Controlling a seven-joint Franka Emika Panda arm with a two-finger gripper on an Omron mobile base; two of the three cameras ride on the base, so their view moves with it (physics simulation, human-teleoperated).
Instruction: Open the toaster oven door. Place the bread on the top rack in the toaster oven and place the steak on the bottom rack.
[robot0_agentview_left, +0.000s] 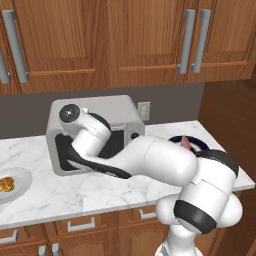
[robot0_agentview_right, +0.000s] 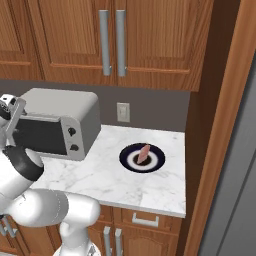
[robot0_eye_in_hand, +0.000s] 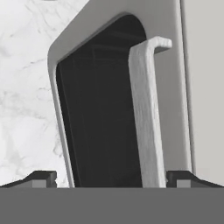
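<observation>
The gripper (robot0_eye_in_hand: 111, 178) hangs spread wide at the shut toaster oven door (robot0_eye_in_hand: 100, 109), its handle (robot0_eye_in_hand: 146, 113) between the fingertips, evidently ready to pull.

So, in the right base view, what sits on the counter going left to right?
toaster oven with its door shut → dark plate carrying the steak

door front: toaster oven door (robot0_eye_in_hand: 100, 109) shut, blocking racks; handle (robot0_eye_in_hand: 146, 113) standing proud
counter right: open marble (robot0_agentview_right: 95, 170) before dark plate (robot0_agentview_right: 131, 161)
</observation>
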